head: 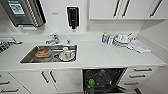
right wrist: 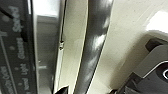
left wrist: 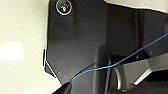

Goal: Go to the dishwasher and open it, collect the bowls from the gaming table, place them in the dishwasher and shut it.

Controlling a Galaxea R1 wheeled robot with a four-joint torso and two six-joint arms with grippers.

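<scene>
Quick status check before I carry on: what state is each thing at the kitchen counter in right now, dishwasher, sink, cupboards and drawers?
Under-counter dishwasher with dark interior: open, something green inside.
Brushed steel bar handle of the dishwasher door: close to the right wrist camera; grip cannot be told.
Stainless-steel sink: holds a white cup and an orange item; tap not visibly running.
White upper cabinet doors: closed.
White drawers right of the dishwasher: closed.
Stack of white dishes on the counter: resting beside a cloth.

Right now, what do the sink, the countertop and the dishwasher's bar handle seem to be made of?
The sink looks like stainless steel: grey, with bright reflections on its walls. The countertop seems a smooth white solid surface or laminate, plain and faintly glossy; which one cannot be told. The bar handle of the dishwasher appears brushed metal, grey with soft streaked highlights.
</scene>
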